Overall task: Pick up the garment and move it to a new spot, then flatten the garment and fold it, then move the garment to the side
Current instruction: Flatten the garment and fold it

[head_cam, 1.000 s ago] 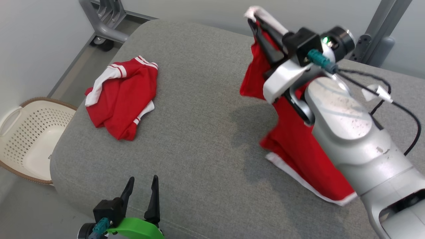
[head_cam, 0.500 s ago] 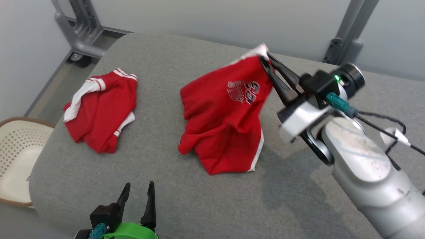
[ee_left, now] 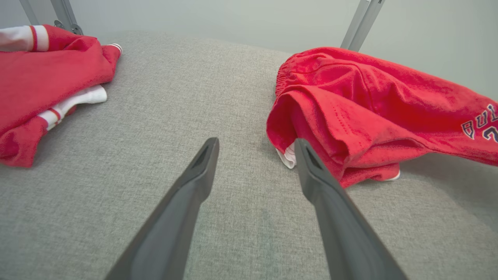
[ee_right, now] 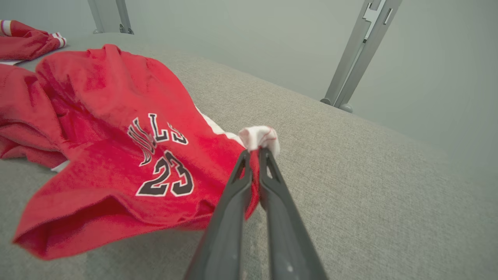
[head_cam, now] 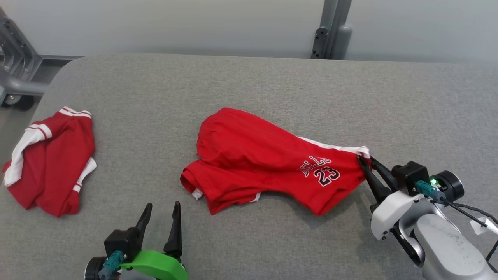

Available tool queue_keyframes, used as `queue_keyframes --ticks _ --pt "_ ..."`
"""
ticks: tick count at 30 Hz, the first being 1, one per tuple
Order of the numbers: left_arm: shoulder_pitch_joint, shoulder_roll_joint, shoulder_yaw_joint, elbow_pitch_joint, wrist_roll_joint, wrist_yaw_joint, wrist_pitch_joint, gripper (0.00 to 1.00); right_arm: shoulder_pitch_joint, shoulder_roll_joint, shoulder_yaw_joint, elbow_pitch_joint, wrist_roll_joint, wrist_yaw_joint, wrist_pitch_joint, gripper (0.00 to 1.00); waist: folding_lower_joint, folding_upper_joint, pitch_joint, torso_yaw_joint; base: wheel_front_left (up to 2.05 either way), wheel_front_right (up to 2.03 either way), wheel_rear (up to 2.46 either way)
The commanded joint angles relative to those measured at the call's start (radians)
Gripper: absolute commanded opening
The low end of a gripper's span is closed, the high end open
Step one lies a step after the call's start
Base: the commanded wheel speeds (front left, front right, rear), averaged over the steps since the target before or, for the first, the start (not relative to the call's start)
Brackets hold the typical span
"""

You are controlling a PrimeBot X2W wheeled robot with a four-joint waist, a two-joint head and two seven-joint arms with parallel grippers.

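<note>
Inside what looks like a robotics test lab: a broad grey fabric-covered pad [head_cam: 249, 81] serves as the work surface, set against a plain, pale wall [head_cam: 175, 27]. A grey metal post [head_cam: 330, 31] rises behind its far edge; a metal frame on castors [head_cam: 21, 86] stands off its far-left corner.

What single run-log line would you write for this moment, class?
red Bulls garment: crumpled on grey cushion | right claw: shut on its white-trimmed corner | left claw: open, empty | other red garment: left end
</note>
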Motion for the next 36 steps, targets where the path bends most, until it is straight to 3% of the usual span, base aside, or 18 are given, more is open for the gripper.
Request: queue_keyframes --ticks 1,7,11,15,20,26,36 --pt "-0.022 0.003 0.003 0.001 -0.003 -0.003 -0.001 1.0 0.012 0.016 -0.029 0.003 -0.006 -0.001 -0.003 1.0 0.0 -0.0001 0.0 -0.033 0.0 0.0 0.0" --pt "-0.099 0.003 0.02 0.019 -0.007 -0.003 -0.001 1.0 0.046 0.095 -0.164 -0.037 -0.069 -0.001 -0.003 1.0 0.0 -0.0001 0.014 -0.068 0.0 0.0 0.0" --pt "-0.226 0.003 -0.001 0.097 -0.005 -0.009 -0.001 1.0 0.062 0.131 -0.193 -0.055 -0.099 -0.001 -0.003 1.0 0.0 -0.0001 0.026 -0.087 0.0 0.0 0.0" --pt "-0.409 0.003 -0.031 0.248 0.0 -0.013 0.014 1.0 0.06 0.157 -0.193 -0.063 -0.116 -0.001 -0.003 1.0 0.0 -0.0001 0.043 -0.116 0.0 0.0 0.0" --pt "-0.625 0.003 -0.068 0.429 0.005 -0.009 0.121 1.0 0.04 0.179 -0.175 -0.067 -0.123 -0.001 -0.003 1.0 0.0 -0.0001 0.071 -0.155 0.0 0.0 0.0" --pt "-0.768 0.003 -0.099 0.595 -0.011 -0.005 0.235 1.0 0.02 0.192 -0.154 -0.07 -0.124 -0.001 -0.003 1.0 0.0 -0.0001 0.105 -0.195 0.0 0.0 0.0" --pt "-0.895 0.023 -0.1 0.78 -0.029 -0.007 0.333 1.0 -0.008 0.206 -0.14 -0.082 -0.128 -0.001 -0.003 1.0 0.0 -0.0001 0.15 -0.235 0.0 0.0 0.0"
